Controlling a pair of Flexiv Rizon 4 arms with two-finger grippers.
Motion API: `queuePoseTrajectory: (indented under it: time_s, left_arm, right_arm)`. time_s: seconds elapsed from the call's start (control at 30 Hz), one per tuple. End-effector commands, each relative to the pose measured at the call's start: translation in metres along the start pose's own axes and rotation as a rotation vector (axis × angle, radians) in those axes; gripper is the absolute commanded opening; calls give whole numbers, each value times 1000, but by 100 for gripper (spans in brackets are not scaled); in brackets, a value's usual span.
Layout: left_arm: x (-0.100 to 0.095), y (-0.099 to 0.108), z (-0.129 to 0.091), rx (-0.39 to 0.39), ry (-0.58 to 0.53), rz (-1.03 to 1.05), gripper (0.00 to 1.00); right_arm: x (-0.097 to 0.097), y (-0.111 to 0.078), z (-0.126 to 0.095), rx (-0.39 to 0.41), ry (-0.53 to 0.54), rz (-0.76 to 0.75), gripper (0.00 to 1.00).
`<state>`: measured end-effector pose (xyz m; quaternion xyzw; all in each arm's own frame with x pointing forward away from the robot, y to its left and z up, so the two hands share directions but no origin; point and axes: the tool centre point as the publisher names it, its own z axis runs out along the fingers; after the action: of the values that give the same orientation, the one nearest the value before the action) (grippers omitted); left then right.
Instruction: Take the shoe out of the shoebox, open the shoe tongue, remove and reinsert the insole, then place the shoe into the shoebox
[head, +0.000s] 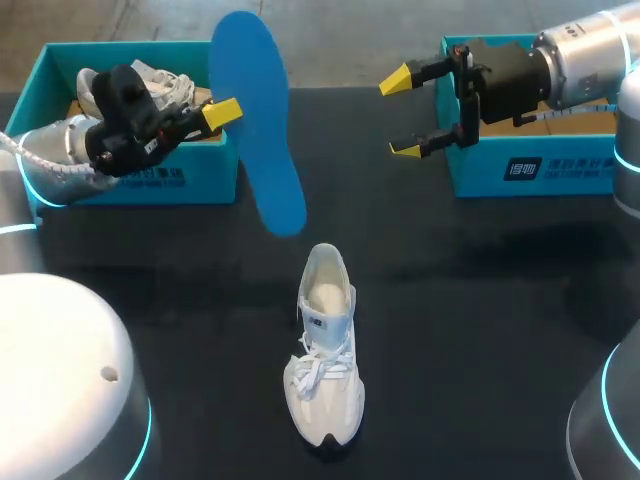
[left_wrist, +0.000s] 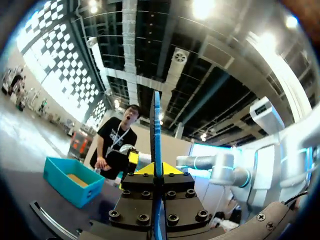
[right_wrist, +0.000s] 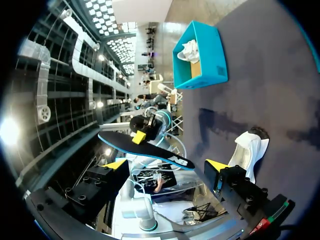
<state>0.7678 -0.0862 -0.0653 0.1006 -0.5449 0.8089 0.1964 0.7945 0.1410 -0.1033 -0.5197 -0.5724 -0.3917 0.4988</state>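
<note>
Blue insole (head: 255, 120) aloft over the far middle of the table (head: 480, 300), long axis running from far to near, nearer end hanging just short of the shoe's heel and clear of it. Pinched at one long edge by the left gripper (head: 225, 112), both yellow tips clamped on it; edge-on between those tips in the left wrist view (left_wrist: 156, 130), gripper (left_wrist: 156, 170) closed around it.

White shoe (head: 325, 345) flat on its sole at the table's near middle, toe toward the robot, heel toward the insole, laces loose, mouth wide open. Bare dark tabletop on both sides of it and on toward the right edge.

Right gripper (head: 405, 113) in the air right of the insole, fingers spread wide, gripping nothing, clear of the insole. From the right wrist view, insole (right_wrist: 145, 150) ahead of that gripper (right_wrist: 165, 166), shoe (right_wrist: 250, 150) down beside one finger.

Left shoebox (head: 130, 185), teal, lidless, at the far-left table edge, with a second white shoe (head: 150, 85) inside; left arm reaching across its front wall. Right shoebox (head: 520, 170), teal, at the far right edge, partly behind the right arm; brown floor visible inside (left_wrist: 72, 182).
</note>
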Motion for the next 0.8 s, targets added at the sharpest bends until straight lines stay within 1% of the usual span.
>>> queuePoseTrajectory:
  time_s: [0.03, 0.13, 0.17, 0.2, 0.23, 0.27, 0.4, 0.47, 0.6, 0.67, 0.8]
  left_arm:
    - [5, -3, 1, -7, -20, -15, 0]
    - [5, -1, 0, -14, -30, -42, 0]
    - [3, 2, 0, -23, -59, -72, 0]
    - [0, 8, -3, -60, -75, -101, 0]
    - [-1, 10, -3, -62, -86, -112, 0]
    - [-4, 12, -3, -51, -122, -150, 0]
    - [-13, 24, -2, -44, -210, -310, 0]
    - [-19, 25, -1, -42, -233, -360, 0]
    - [-24, 27, 2, 3, -264, -546, 0]
    - [-27, 27, 3, 20, -279, -592, 0]
    - [-31, 31, 4, 17, -302, -654, 0]
  right_arm:
    - [0, -1, 0, -1, -4, 1, 100]
    - [0, -1, 0, -1, -4, 1, 100]
    - [0, -1, 0, -1, -4, 1, 100]
    - [0, -1, 0, -1, -4, 1, 100]
    - [0, -1, 0, -1, -4, 1, 100]
    - [0, -1, 0, -1, -4, 1, 100]
    - [0, -1, 0, -1, -4, 1, 100]
    - [0, -1, 0, -1, -4, 1, 100]
    - [0, -1, 0, -1, -4, 1, 100]
    - [0, -1, 0, -1, -4, 1, 100]
    - [0, -1, 0, -1, -4, 1, 100]
